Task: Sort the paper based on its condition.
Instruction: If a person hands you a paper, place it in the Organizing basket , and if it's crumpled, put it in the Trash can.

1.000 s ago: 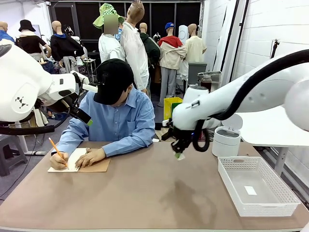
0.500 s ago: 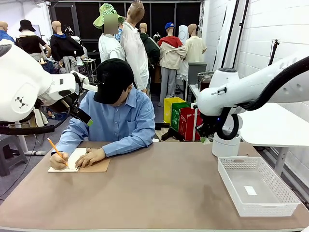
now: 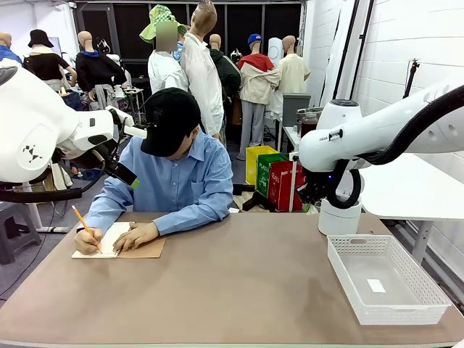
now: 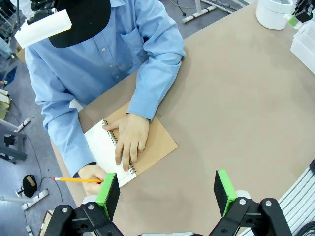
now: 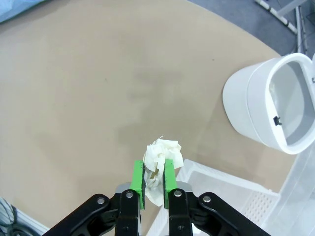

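I'm holding the crumpled paper (image 5: 162, 150) pinched in my right gripper (image 5: 153, 169) near the white bin (image 5: 251, 101), reckoning it needs centring over the bin's mouth next.

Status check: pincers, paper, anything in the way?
Right pincer shut on crumpled paper, near basket and white bin. Left pincer open, over person's notebook. Bin mouth unblocked.

The person (image 3: 177, 181) sits at the far left side of the surface (image 3: 239, 283), with a notebook (image 3: 138, 249) lying just before them. The basket (image 3: 346, 279) stands at the near right, and the bin (image 3: 339, 216) is just behind it. The left tool (image 4: 166, 179) hangs over the surface near the notebook. The right tool (image 5: 153, 167), with paper (image 5: 162, 151) between its fingers, hangs above the basket's corner, near the bin.
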You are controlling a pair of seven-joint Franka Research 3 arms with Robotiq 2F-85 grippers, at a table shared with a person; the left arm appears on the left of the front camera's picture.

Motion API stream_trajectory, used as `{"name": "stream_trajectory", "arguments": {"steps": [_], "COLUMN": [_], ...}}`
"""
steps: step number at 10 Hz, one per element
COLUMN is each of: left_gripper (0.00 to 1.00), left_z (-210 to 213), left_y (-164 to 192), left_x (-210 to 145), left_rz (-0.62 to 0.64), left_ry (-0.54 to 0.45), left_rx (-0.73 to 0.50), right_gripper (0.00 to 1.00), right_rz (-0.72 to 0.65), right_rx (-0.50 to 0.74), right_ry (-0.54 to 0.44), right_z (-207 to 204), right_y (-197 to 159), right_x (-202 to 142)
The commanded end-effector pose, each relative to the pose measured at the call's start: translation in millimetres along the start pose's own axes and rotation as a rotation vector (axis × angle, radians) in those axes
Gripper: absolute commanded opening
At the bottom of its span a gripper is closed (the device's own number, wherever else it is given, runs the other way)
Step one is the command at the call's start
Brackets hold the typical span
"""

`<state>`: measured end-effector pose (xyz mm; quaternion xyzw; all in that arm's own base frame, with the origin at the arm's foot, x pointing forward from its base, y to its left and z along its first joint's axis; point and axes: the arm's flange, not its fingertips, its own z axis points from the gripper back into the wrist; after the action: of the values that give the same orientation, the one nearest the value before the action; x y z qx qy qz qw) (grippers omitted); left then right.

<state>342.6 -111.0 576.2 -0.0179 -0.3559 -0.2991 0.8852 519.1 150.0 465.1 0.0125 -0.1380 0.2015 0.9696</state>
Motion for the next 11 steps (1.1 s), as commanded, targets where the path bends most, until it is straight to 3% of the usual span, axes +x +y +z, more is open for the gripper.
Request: {"name": "stream_trajectory", "arguments": {"steps": [1, 2, 4, 7, 11], "left_gripper": [1.00, 1.00, 1.00, 1.00, 1.00], "left_z": [1, 1, 1, 1, 1], "left_y": [1, 1, 1, 1, 1], "left_x": [0, 0, 0, 0, 0], "left_rz": [0.001, 0.001, 0.001, 0.001, 0.001], "left_ry": [-0.002, -0.002, -0.002, -0.002, -0.002], "left_rx": [0.001, 0.001, 0.001, 0.001, 0.001], "right_gripper": [0.20, 0.20, 0.20, 0.20, 0.20], "right_rz": [0.005, 0.000, -0.175, -0.301, -0.335], "right_rx": [0.001, 0.000, -0.186, -0.282, -0.373], "right_ry": [0.005, 0.000, -0.025, -0.021, -0.032], "right_z": [-2, 0, 8, 10, 2], "right_y": [0, 0, -11, -35, -68], "right_x": [0, 0, 9, 25, 51]}}
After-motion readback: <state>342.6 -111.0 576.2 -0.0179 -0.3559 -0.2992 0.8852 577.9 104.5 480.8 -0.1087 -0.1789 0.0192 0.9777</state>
